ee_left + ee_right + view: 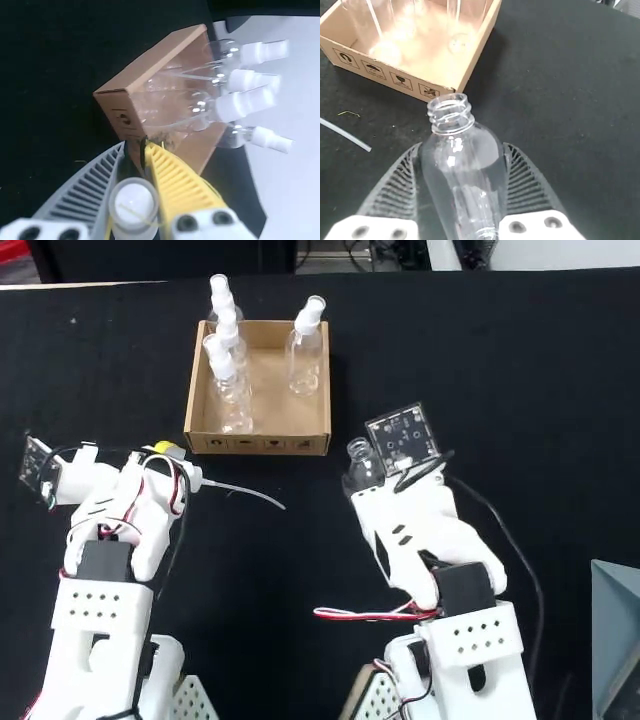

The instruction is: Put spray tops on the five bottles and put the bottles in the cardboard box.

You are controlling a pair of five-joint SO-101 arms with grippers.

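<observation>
At far left, left gripper [135, 150]: its grey and yellow fingers are closed on the head of a spray top [135, 204], near the box's front left corner.
Dip tube [245, 492]: it sticks out free from the held top, pointing across the black table [500, 360] toward the other arm. The head-only grip likely leaves the tube bare for threading into a neck.
Cardboard box [258, 443]: it sits at the back middle, open side up, just beyond both grippers, so it seems within easy reach for the last drop.
Capped bottles [232, 400]: these stand upright inside the box, three bunched along its left side and one at the right.
Right gripper [462, 147]: its fingers are partly open around the body of a clear bottle [462, 175], clamped on both flanks just off the box's front right corner.
Bottle neck [449, 112]: bare and uncapped, it stands clear past the fingertips, probably to leave room for the top.
Count: five bottles, four in the box and one held; five spray tops, four fitted and one held; one box.
</observation>
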